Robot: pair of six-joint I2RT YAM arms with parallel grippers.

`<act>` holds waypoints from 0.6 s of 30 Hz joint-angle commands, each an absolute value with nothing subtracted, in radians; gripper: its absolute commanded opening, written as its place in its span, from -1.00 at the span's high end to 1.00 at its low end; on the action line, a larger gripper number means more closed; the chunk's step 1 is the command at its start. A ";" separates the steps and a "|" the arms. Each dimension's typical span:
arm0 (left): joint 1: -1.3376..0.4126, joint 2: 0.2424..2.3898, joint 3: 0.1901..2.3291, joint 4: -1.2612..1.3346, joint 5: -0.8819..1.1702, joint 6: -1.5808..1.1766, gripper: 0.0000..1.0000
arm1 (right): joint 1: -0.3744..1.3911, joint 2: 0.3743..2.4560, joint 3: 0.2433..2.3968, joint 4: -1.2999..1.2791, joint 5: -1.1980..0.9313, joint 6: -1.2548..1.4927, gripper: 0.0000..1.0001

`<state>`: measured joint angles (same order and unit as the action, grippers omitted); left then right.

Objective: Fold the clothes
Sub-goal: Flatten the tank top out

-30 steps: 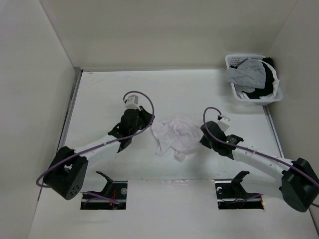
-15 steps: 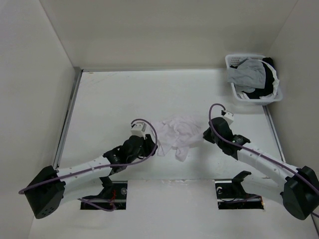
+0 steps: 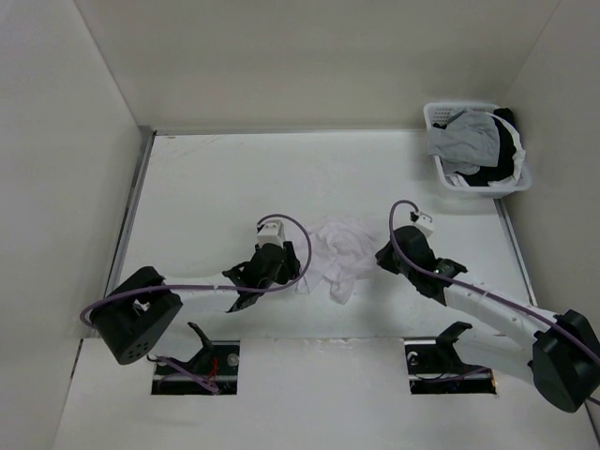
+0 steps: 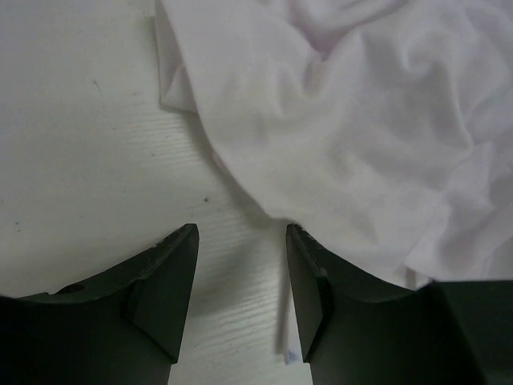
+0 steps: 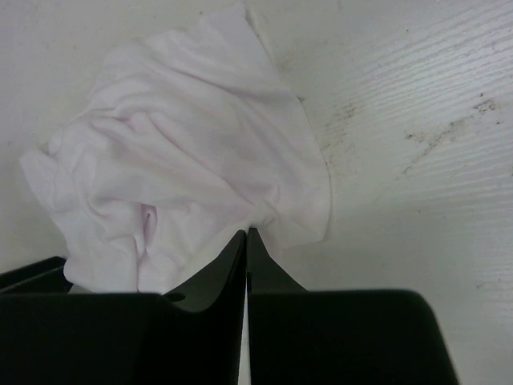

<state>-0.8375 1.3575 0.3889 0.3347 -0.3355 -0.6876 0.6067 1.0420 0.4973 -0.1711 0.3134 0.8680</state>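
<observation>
While the white garment (image 3: 339, 251) lies in a rumpled heap on the table (image 3: 202, 187), between the two arms and near the front edge, its thin, soft fabric bunches into rounded folds and shallow creases. The tabletop is painted white, with a fine wood grain and a few dark scuffs. The left gripper (image 4: 240, 233) stands released at the heap's left side: its dark, matte, wedge-shaped fingers (image 4: 172, 281) are parted over bare table, and the cloth's curved hem lies just beside the tip of one of them. The right gripper (image 5: 246, 234) is clenched, its black fingers pressed flat together, and the creases gather toward their tips, where a pinch of the cloth's edge is caught. At the far right corner, a white slotted plastic basket (image 3: 433, 117) holds a grey garment (image 3: 464, 141) and a black garment (image 3: 507, 150).
</observation>
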 commanded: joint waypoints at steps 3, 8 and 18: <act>-0.824 1.367 0.394 0.604 -0.221 -0.713 0.18 | 0.630 1.058 0.471 -0.100 0.299 0.893 0.91; -0.823 1.371 0.345 0.660 -0.184 -0.774 0.26 | 0.628 1.071 0.457 -0.086 0.287 0.893 0.91; -0.766 1.436 0.322 0.709 -0.147 -0.894 -0.06 | 0.630 1.084 0.466 -0.069 0.279 0.885 0.91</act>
<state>-0.7914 1.4101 0.3172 0.6209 -0.1753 -0.8436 0.6178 1.0752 0.4557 -0.1375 0.2829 0.8860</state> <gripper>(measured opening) 0.525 0.046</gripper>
